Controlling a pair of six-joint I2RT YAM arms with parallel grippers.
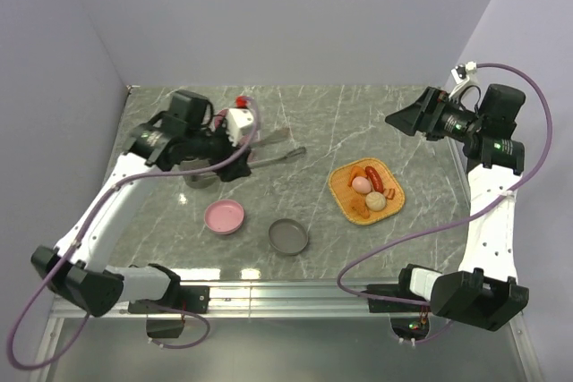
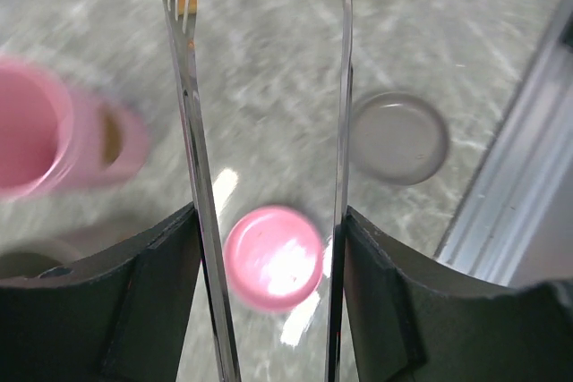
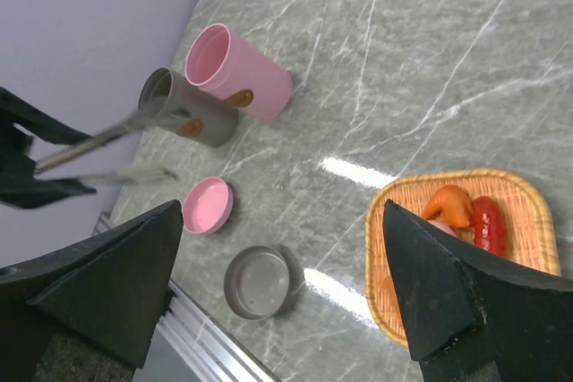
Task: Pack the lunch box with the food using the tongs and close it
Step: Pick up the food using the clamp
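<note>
My left gripper (image 1: 243, 151) holds the tongs (image 1: 279, 155), raised over the table's left side. Each silver arm (image 2: 186, 87) lies against one finger, and the tips point towards the orange tray (image 1: 345, 201). The food (image 1: 368, 191) lies on that tray: orange chunks, a red strip (image 3: 488, 221), a pinkish ball (image 1: 361, 184) and a cream ball (image 1: 376, 202). The lunch box is in parts: a pink tub (image 3: 237, 69) and a grey tub (image 3: 188, 114) standing upright, a pink lid (image 1: 224, 216) and a grey lid (image 1: 288, 236) flat on the table. My right gripper (image 3: 283, 207) hangs open and empty, high at the right.
A metal rail (image 1: 295, 292) runs along the table's near edge by the arm bases. Purple walls close in the left, back and right sides. My left arm (image 1: 116, 194) covers most of the tubs in the top view.
</note>
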